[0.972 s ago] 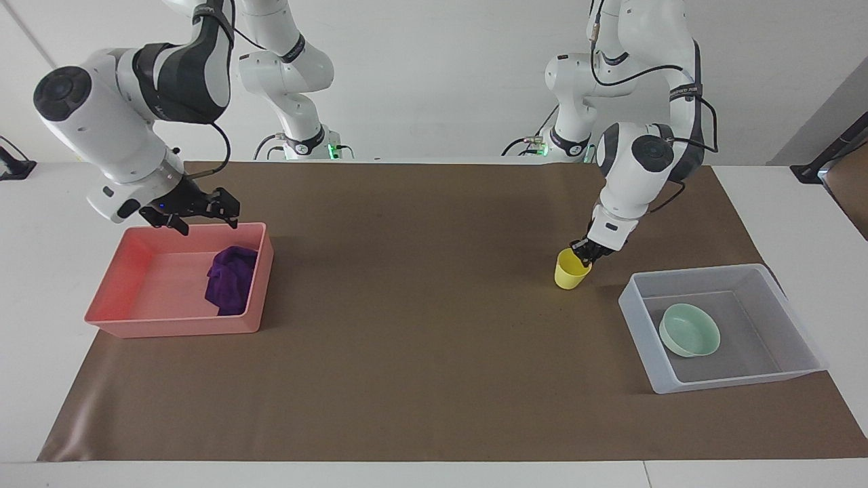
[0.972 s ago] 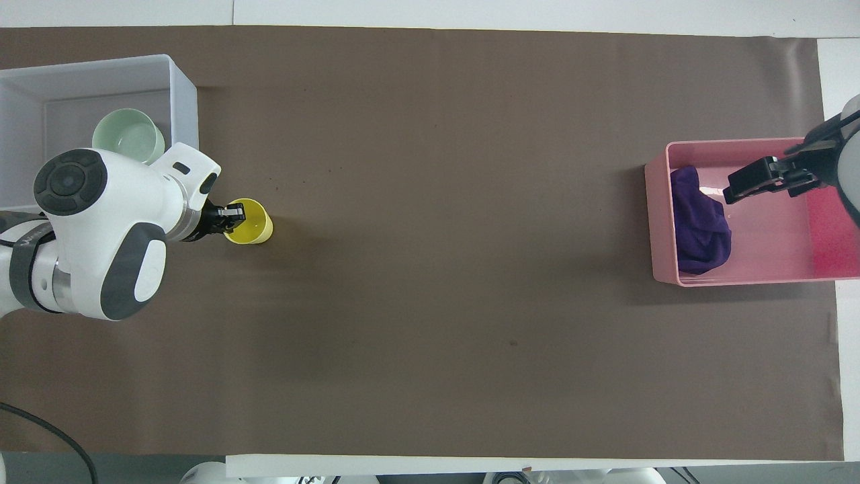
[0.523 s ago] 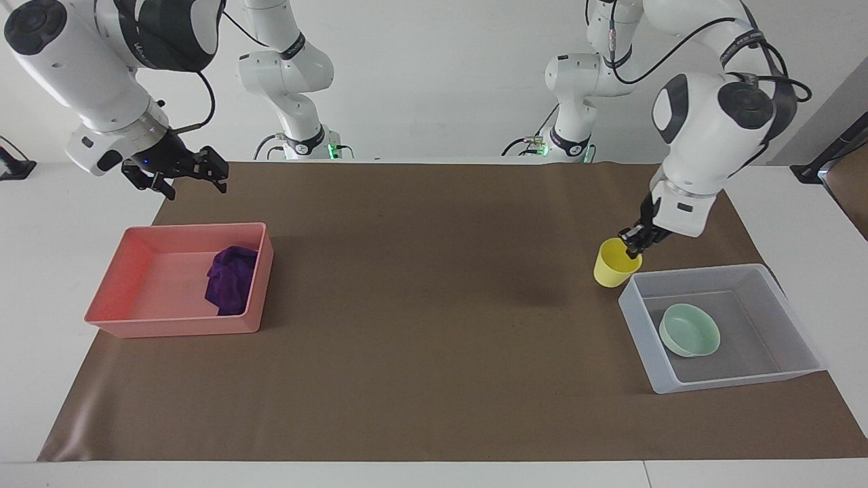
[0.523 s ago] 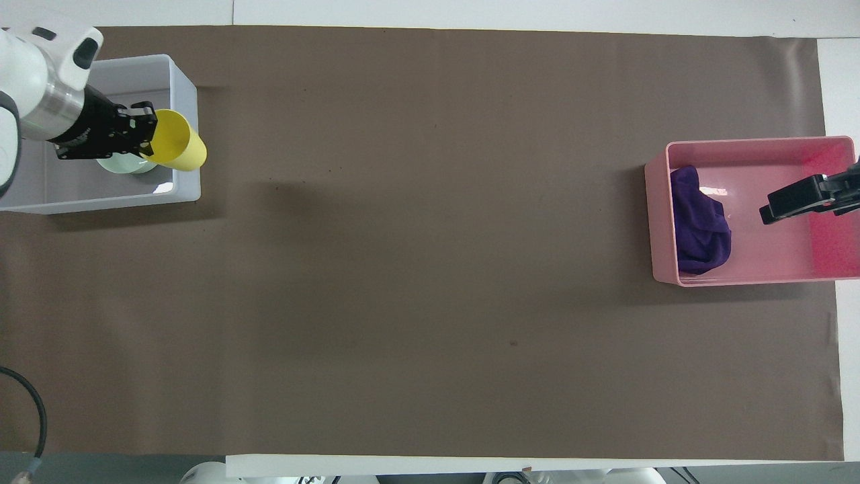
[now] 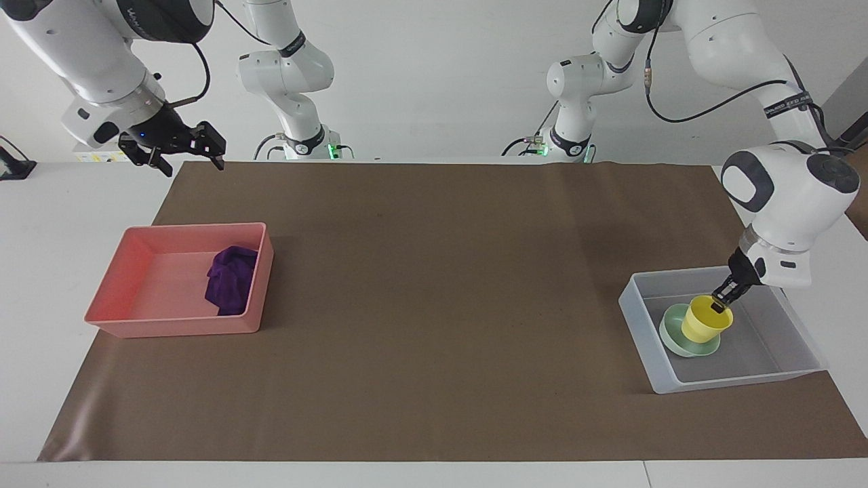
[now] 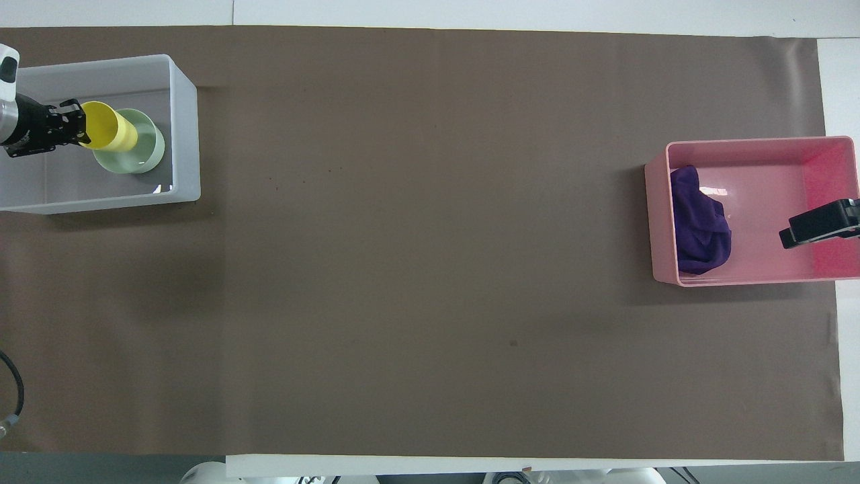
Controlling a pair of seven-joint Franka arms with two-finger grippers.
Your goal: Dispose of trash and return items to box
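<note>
Brown mat [image 5: 434,325] lies bare between tray [image 5: 108,318] and box [image 5: 739,379]. Left gripper [image 5: 720,303] pinches the cup [image 5: 705,324] rim over the bowl [image 5: 671,337] in the box; right gripper [image 5: 182,150] spread wide, holding nothing, near the tray with the rag [image 5: 230,288].

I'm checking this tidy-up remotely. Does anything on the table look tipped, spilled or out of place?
Nothing spilled or damaged. The yellow cup is tilted, but the left gripper holds it by the rim over the mint-green bowl inside the grey bin. The purple rag lies in the pink tray; the right gripper waits, raised.
</note>
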